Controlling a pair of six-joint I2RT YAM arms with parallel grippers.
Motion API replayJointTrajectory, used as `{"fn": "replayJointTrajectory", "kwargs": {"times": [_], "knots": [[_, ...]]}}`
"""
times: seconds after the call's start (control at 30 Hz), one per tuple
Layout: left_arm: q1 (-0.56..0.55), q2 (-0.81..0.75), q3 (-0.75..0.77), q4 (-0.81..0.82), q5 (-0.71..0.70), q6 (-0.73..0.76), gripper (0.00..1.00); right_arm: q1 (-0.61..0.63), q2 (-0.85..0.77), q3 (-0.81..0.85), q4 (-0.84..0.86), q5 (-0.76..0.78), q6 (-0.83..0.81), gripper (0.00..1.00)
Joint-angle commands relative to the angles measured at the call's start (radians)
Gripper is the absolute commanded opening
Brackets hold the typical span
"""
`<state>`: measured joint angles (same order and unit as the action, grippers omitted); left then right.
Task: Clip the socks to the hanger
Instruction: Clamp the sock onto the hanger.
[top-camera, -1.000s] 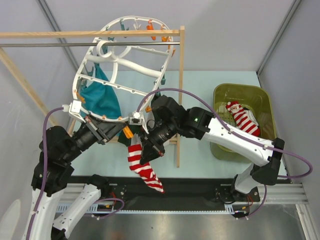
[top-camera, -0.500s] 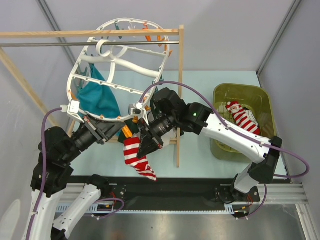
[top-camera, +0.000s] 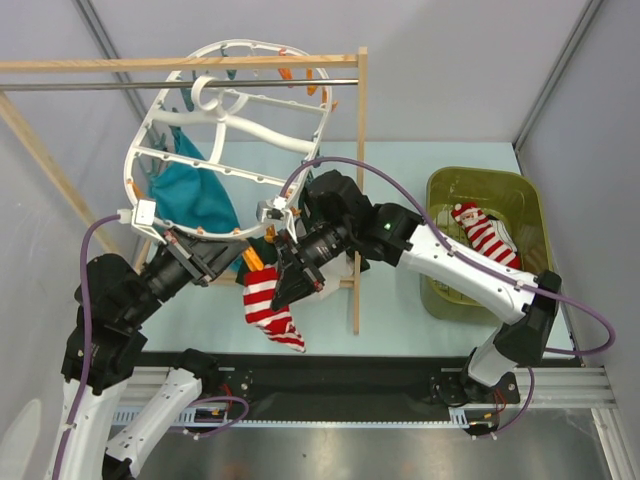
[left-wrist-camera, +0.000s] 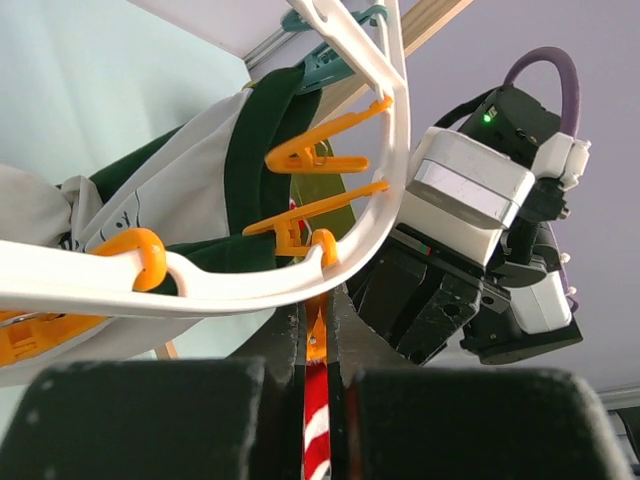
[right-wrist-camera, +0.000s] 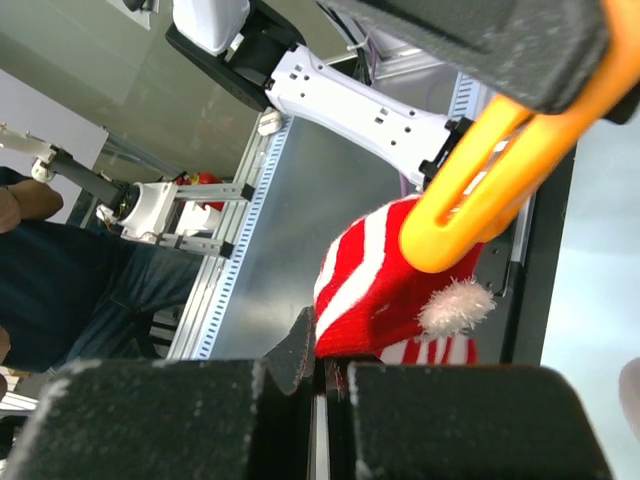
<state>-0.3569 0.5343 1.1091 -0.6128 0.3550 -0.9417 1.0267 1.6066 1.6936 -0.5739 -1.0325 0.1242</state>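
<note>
**A:** Left gripper (top-camera: 232, 264)?
**B:** Jaws pinched on an orange clip (left-wrist-camera: 317, 338) at the hanger (top-camera: 150, 150)'s near rim, probably squeezing it open.
**A:** Sock?
**B:** Red-and-white sock (top-camera: 268, 312) hangs just under that clip. Right gripper (top-camera: 292, 288) is clamped on its top. Best to feed the cuff deep into the clip mouth before either lets go.
**A:** Room?
**B:** Tight. Grippers nearly touch, and the wooden post (top-camera: 358, 200) is just to the right. A second sock (top-camera: 490, 238) lies in the bin (top-camera: 440, 185).

Sock (top-camera: 268, 312) top behind right gripper (top-camera: 286, 292)
</note>
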Motion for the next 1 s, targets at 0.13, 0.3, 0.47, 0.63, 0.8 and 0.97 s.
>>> {"fn": "replayJointTrajectory", "kwargs": {"times": [0.13,0.3,0.47,0.63,0.8,0.97], "knots": [[-0.008,-0.016,0.028,0.047,0.11,-0.031,0.0,-0.06,0.027,-0.049,0.13,-0.024,0.123,0.0],[-0.008,-0.017,0.028,0.047,0.114,-0.032,0.0,-0.076,0.033,-0.058,0.184,-0.037,0.157,0.0],[-0.008,-0.017,0.026,0.048,0.114,-0.032,0.0,-0.086,0.046,-0.051,0.201,-0.046,0.169,0.0],[-0.008,-0.014,0.024,0.045,0.117,-0.032,0.0,-0.085,0.053,-0.046,0.215,-0.063,0.176,0.0],[-0.008,-0.019,0.026,0.038,0.105,-0.029,0.0,-0.059,0.064,-0.012,0.197,-0.074,0.16,0.0],[-0.008,-0.016,0.035,0.021,0.095,-0.023,0.21,-0.048,0.076,0.023,0.198,-0.069,0.163,0.0]]}}
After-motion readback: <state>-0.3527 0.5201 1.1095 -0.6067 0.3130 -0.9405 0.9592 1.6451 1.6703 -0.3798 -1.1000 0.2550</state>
